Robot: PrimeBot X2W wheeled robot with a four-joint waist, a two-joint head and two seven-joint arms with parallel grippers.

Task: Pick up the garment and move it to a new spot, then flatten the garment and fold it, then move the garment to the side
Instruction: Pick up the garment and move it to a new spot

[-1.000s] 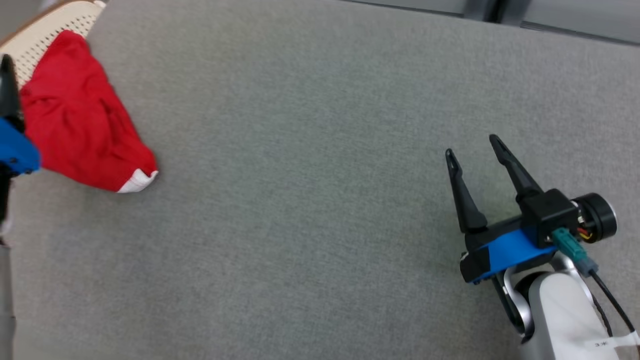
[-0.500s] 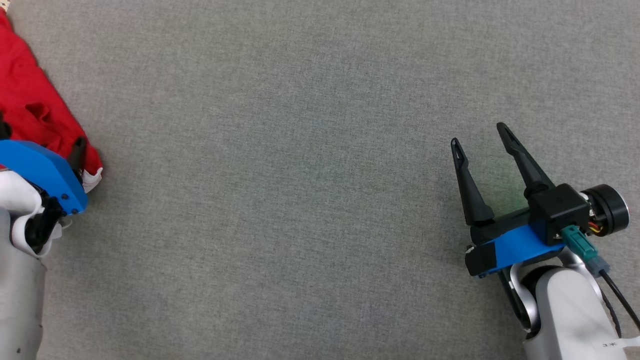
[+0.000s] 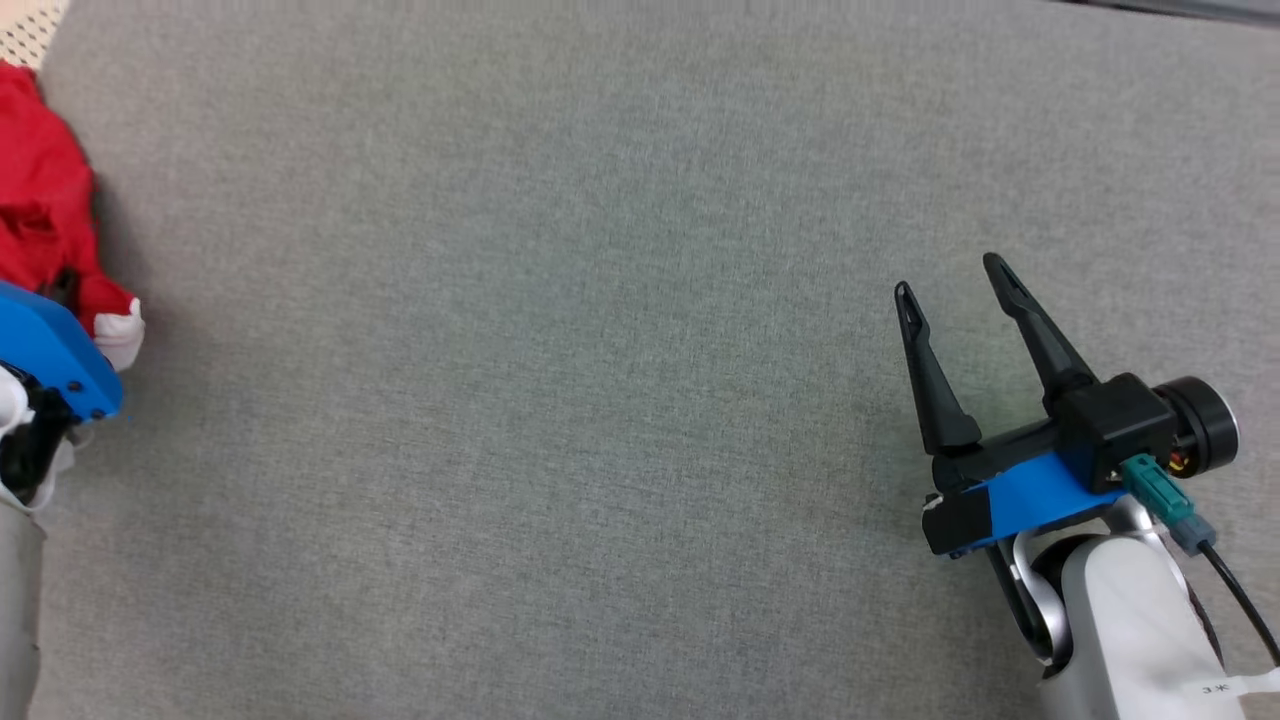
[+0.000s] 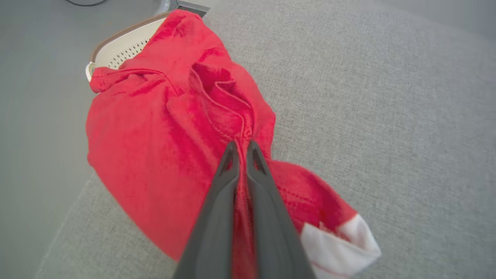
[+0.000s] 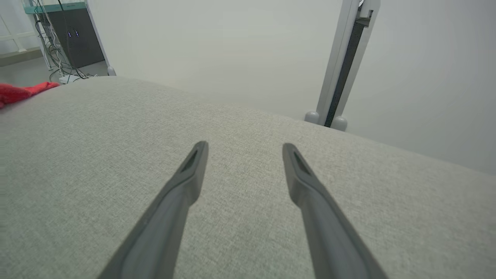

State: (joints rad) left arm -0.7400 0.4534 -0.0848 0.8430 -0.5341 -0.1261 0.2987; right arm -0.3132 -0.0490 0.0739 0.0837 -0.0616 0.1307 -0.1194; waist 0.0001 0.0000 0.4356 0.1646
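1. The step in hand looks like the first one, picking the garment up. The left claw (image 4: 242, 149) is clenched on a raised fold of the red garment (image 4: 162, 128), with cloth pinched between its two dark fingers.
2. The garment lies bunched around and beyond that claw's tips. Part is on the grey tabletop (image 4: 387, 116) and part is draped over a cream perforated rim (image 4: 124, 50) farther out. Its white cuff (image 4: 337, 248) sits just beside the fingers.
3. The right claw (image 3: 950, 275) is released, fingers spread, over bare tabletop well apart from the garment.
4. The next move probably calls for a lift high enough to free the cloth from the rim, then a carry toward the open area ahead of the right claw. Only one fold is held, so the rest will likely hang and trail.
5. The garment is soft, matte and deeply creased, with a stitched seam running to the claw tips. The tabletop is coarse woven fabric. The fingers are smooth, tapered and slotted near the tips.
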